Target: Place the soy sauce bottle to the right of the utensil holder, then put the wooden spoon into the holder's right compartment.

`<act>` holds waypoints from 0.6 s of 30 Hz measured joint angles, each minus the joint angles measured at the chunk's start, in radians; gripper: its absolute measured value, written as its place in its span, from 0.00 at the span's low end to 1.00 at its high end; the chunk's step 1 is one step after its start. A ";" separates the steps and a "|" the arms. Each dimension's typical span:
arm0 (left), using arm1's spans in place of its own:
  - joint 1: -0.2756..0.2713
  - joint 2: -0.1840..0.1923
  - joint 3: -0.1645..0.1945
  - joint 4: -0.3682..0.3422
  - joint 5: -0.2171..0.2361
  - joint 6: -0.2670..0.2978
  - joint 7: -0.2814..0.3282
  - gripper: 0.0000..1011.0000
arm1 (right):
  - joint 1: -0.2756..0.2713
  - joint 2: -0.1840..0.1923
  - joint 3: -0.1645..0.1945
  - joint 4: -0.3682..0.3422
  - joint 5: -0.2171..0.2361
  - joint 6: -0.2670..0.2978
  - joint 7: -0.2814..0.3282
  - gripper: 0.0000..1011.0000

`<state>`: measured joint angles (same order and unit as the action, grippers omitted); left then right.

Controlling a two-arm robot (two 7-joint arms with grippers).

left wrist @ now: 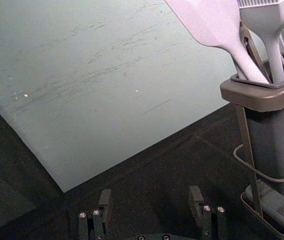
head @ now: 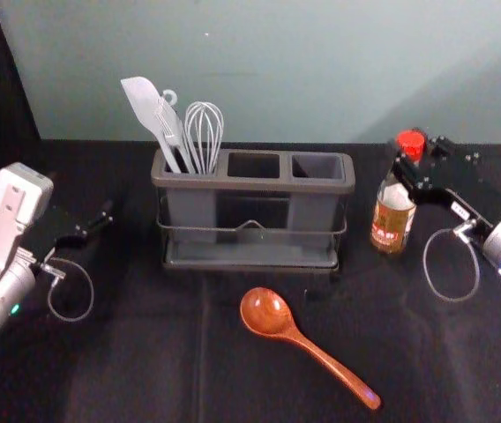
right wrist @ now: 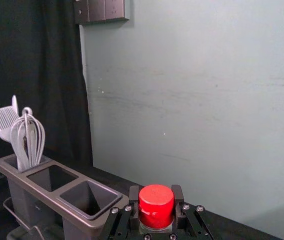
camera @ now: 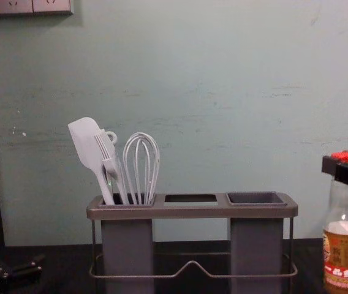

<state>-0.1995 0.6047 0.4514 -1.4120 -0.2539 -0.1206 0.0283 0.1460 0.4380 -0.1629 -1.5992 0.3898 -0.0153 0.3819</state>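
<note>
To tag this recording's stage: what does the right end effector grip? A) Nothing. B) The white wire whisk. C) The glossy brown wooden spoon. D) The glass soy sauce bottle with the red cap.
D: the right end effector is closed around the top of the glass soy sauce bottle, at its red cap; the left end effector is open and empty.

Soy sauce bottle (head: 393,218): red-capped, upright, right of grey utensil holder (head: 252,183). Wooden spoon (head: 298,337): flat, handle toward table's (head: 145,352) front right corner.
</note>
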 joint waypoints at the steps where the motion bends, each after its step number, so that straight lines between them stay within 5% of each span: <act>1: 0.000 0.000 0.000 0.000 0.000 0.000 0.000 0.99 | 0.007 -0.003 -0.003 0.013 0.002 -0.004 0.005 0.39; 9: 0.000 0.000 0.000 0.000 0.000 0.000 0.000 0.99 | 0.058 -0.025 -0.036 0.129 0.014 -0.069 0.046 0.39; 18: 0.000 0.000 0.000 0.000 0.000 0.000 0.000 0.99 | 0.077 -0.034 -0.050 0.179 0.025 -0.101 0.067 0.39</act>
<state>-0.1995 0.6047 0.4514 -1.4120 -0.2539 -0.1205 0.0283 0.2231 0.4042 -0.2131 -1.4206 0.4143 -0.1167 0.4486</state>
